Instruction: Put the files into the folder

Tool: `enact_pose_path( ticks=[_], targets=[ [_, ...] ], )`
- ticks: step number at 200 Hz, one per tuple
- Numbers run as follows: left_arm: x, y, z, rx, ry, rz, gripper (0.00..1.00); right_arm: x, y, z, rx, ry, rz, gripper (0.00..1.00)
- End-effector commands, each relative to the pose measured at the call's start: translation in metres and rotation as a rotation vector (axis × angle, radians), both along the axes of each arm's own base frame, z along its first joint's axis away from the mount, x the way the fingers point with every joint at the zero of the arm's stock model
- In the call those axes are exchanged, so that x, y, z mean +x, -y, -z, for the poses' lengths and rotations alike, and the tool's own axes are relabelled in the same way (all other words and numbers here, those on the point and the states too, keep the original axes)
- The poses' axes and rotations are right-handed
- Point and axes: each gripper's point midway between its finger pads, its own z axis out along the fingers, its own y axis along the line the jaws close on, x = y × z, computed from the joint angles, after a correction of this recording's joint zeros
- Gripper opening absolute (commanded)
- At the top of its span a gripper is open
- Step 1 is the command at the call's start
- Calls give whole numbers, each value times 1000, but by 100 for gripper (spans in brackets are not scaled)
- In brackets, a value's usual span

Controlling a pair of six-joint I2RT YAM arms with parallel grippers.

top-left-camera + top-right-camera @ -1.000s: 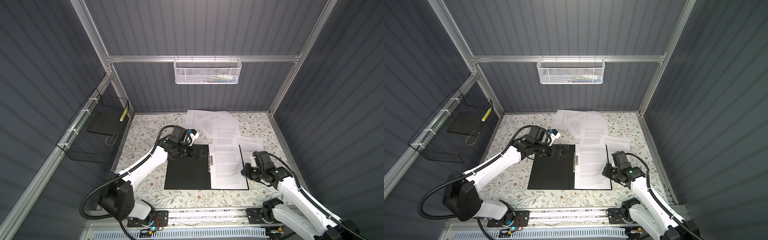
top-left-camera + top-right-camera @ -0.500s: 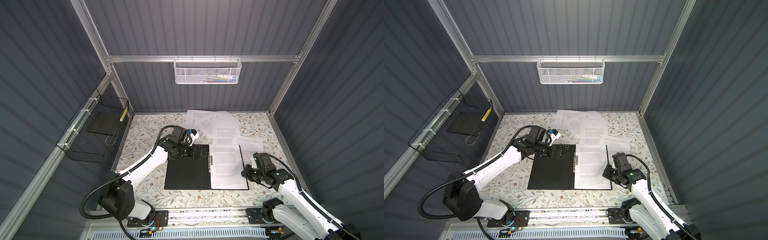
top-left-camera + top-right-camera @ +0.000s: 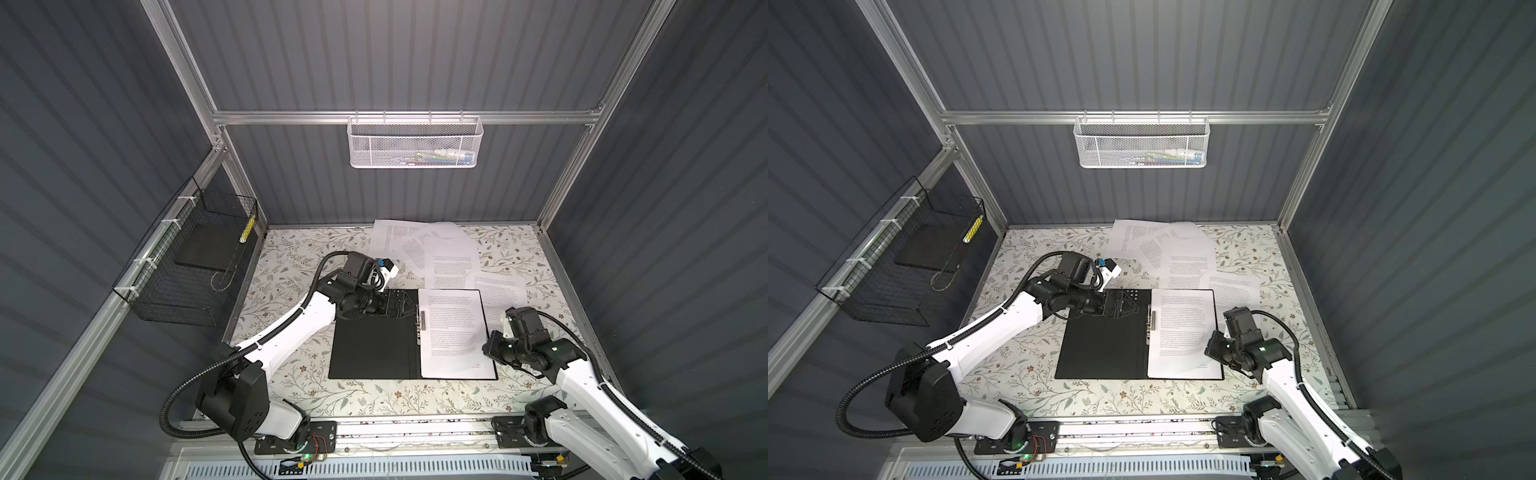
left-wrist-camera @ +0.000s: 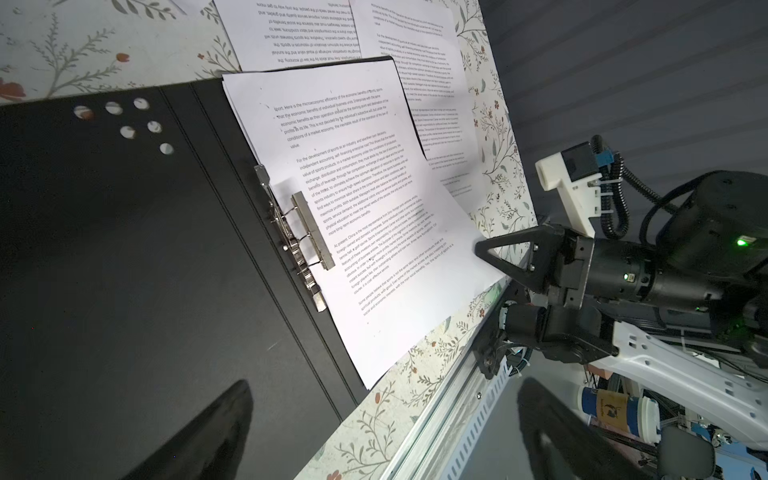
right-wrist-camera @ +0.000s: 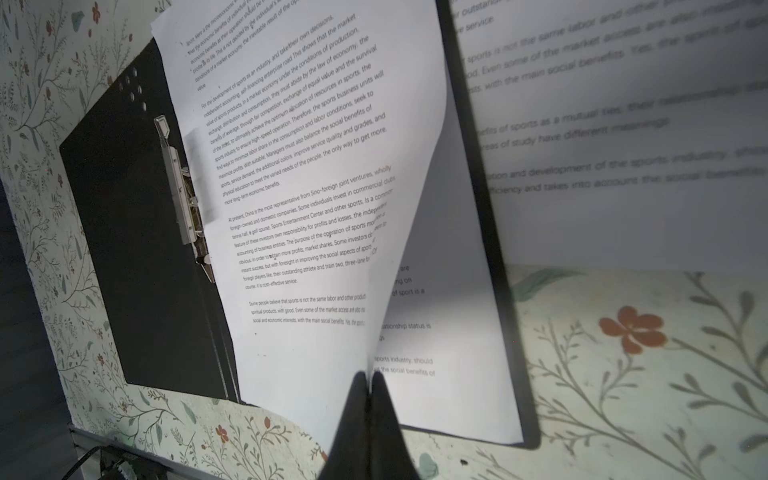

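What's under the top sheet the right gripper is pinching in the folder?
Another printed sheet lies under the top sheet, inside the folder; the right gripper holds up only the upper one's edge. Anything beneath that second sheet is covered.

Folder (image 3: 374, 349) open on table (image 3: 291, 270); sheet stack (image 3: 451, 332) on right half (loose sheets (image 3: 432, 249) behind).

Printed files (image 3: 451, 332) lie in open black folder (image 3: 370, 353)

Dim, soft light; nearby files (image 5: 623, 124) blurred in right wrist view.
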Motion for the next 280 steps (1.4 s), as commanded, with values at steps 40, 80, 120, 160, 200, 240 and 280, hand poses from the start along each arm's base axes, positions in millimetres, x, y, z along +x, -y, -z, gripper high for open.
enact_pose_path(
  ticks=[40, 80, 120, 160, 200, 240, 280],
  targets=[
    [-2, 0, 4, -7, -27, 1, 100, -6, 3, 6, -18, -23, 1, 2],
    [-2, 0, 3, -8, -25, 2, 100, -6, 3, 6, -16, -23, 1, 12],
    [-2, -1, 2, -10, -21, 2, 100, -7, 6, 7, -32, -30, 8, 33],
    [-2, -1, 2, -9, -21, 2, 100, -7, 11, 7, -53, -33, 32, 46],
    [-2, -1, 2, -9, -21, 2, 100, -1, 11, 1, -66, -12, 28, 51],
    [-2, -2, 1, -1, -13, -1, 100, 6, 35, -9, -219, -12, 67, 62],
    [-1, -3, 0, 0, -7, -5, 100, 45, 10, -39, -219, 85, 15, 59]
  ],
)
